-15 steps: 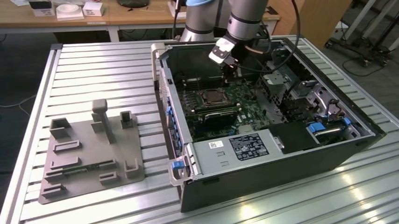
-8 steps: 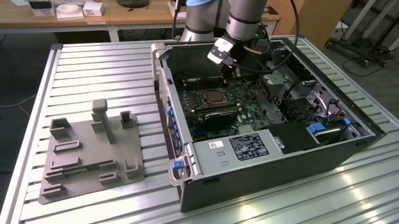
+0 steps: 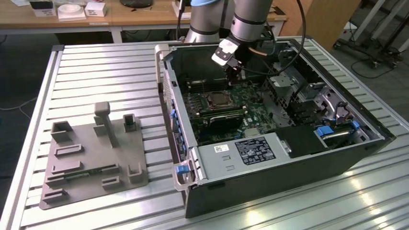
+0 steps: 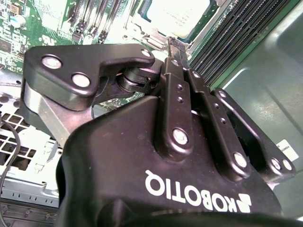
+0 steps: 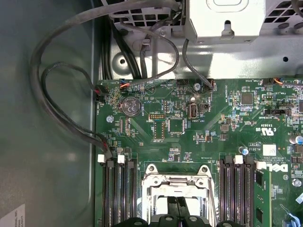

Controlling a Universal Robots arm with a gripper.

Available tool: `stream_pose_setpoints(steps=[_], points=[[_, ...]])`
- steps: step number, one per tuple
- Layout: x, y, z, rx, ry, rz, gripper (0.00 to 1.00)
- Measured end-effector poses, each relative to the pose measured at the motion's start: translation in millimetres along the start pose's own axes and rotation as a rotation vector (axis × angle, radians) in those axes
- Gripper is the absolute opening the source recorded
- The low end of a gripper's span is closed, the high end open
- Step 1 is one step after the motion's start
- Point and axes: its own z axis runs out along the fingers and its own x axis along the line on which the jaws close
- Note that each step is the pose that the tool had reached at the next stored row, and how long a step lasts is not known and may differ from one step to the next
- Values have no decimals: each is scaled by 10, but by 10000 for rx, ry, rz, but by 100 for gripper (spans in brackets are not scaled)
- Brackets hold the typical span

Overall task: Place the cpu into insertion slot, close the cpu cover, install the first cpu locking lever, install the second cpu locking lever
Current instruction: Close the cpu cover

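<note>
While within insertion slot [image 4: 140,22], cpu [image 4: 176,16] near claw [image 3: 235,79].

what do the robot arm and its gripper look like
The arm is a silver-grey tube with a light blue joint cap, a white block at its wrist and a black cable looping alongside. The gripper is black, built of linked bars with silver screws and white lettering.

The black end effector [image 4: 171,46] takes up most of the second wrist view, its fingers [image 4: 174,59] brought together into one narrow tip. Just past the tip, the cpu [image 4: 179,15] lies in the insertion slot [image 4: 144,29]. Long black memory slots [image 4: 227,38] run beside it on the green circuit board [image 4: 28,23].
</note>
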Motion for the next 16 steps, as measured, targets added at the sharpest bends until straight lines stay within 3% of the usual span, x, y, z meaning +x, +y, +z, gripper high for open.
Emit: stream_pose_setpoints(steps=[16], points=[[0,-27,20,-6,2,0,10]])
